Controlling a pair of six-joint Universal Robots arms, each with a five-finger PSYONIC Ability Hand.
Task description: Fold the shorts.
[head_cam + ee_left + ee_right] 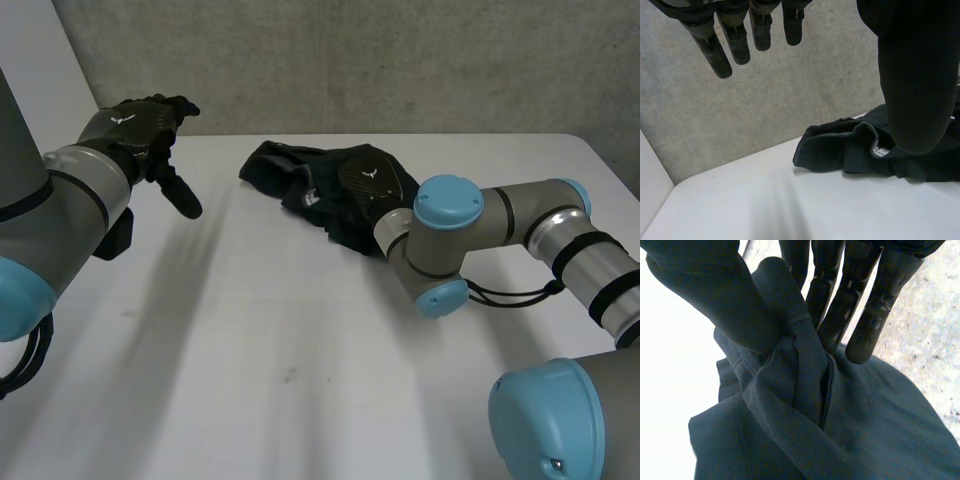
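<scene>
The dark shorts (285,172) lie crumpled in a heap at the back middle of the white table (250,340). My right hand (366,183) rests on the heap's right part. Its wrist view shows its thumb (715,295) and fingers (840,305) pinching a raised fold of the shorts (790,430) between them. My left hand (140,125) hovers above the table's back left, apart from the cloth, fingers straight and spread. From the left wrist, the shorts (840,150) lie beyond the thumb of that hand (737,40).
A grey wall (400,60) rises right behind the table's far edge. My right arm's elbow (448,245) hangs over the table's right half. Bare tabletop stretches in front of the shorts and to their left.
</scene>
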